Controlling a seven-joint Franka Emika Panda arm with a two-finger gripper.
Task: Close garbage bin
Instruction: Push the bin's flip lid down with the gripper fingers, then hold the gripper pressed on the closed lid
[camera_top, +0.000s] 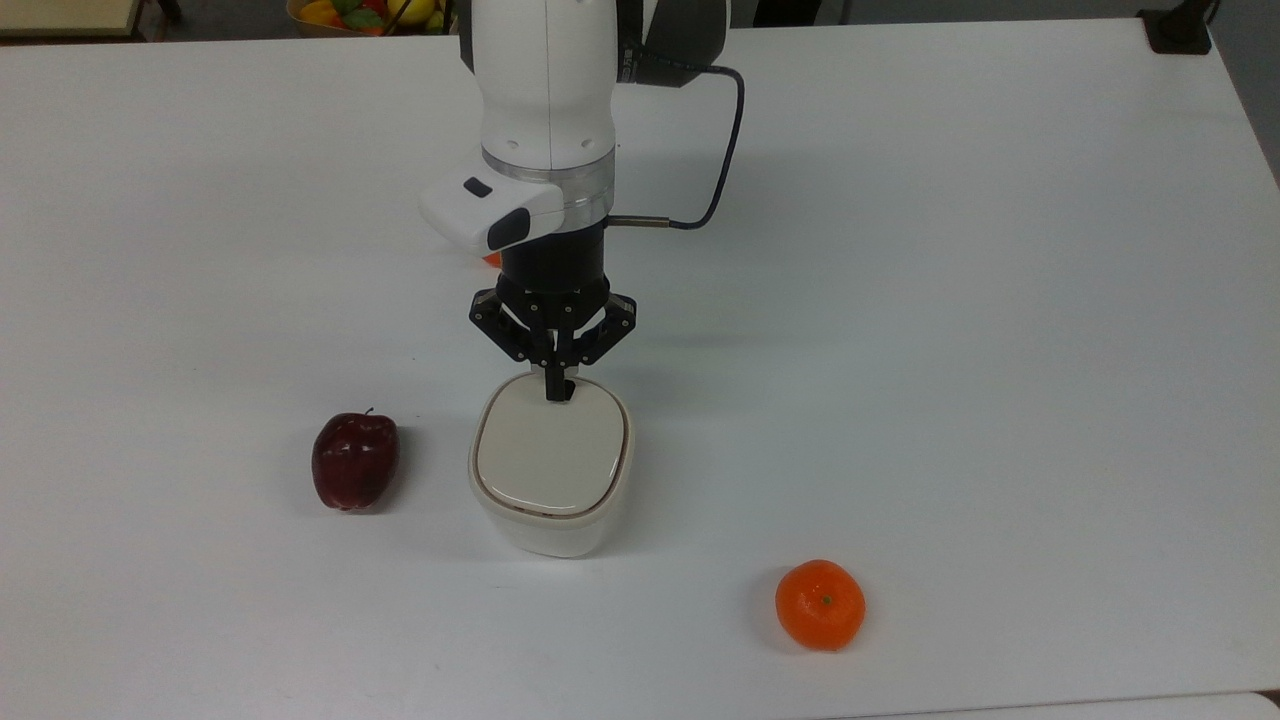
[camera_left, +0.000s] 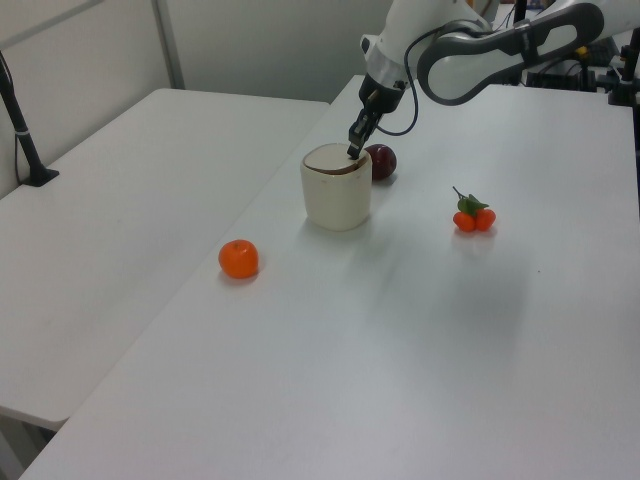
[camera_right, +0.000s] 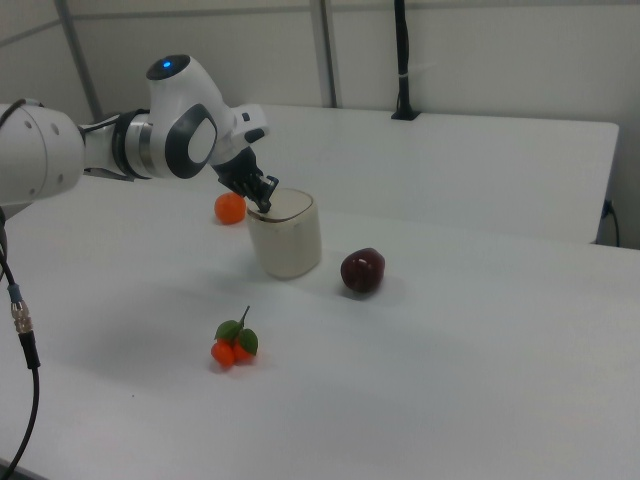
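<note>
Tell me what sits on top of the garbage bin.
The beige lid lies flat across the garbage bin, and the tool touches the lid's far edge in the top view. The lid covers the inside, so any contents are hidden.

The gripper (camera_right: 263, 203) is pressing on the garbage bin (camera_right: 286, 236) lid's nine o'clock edge, apple (camera_right: 362, 270) lying at four o'clock.

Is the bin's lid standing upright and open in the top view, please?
No, the beige lid lies flat on the garbage bin, with the gripper pressing its rear edge.
</note>
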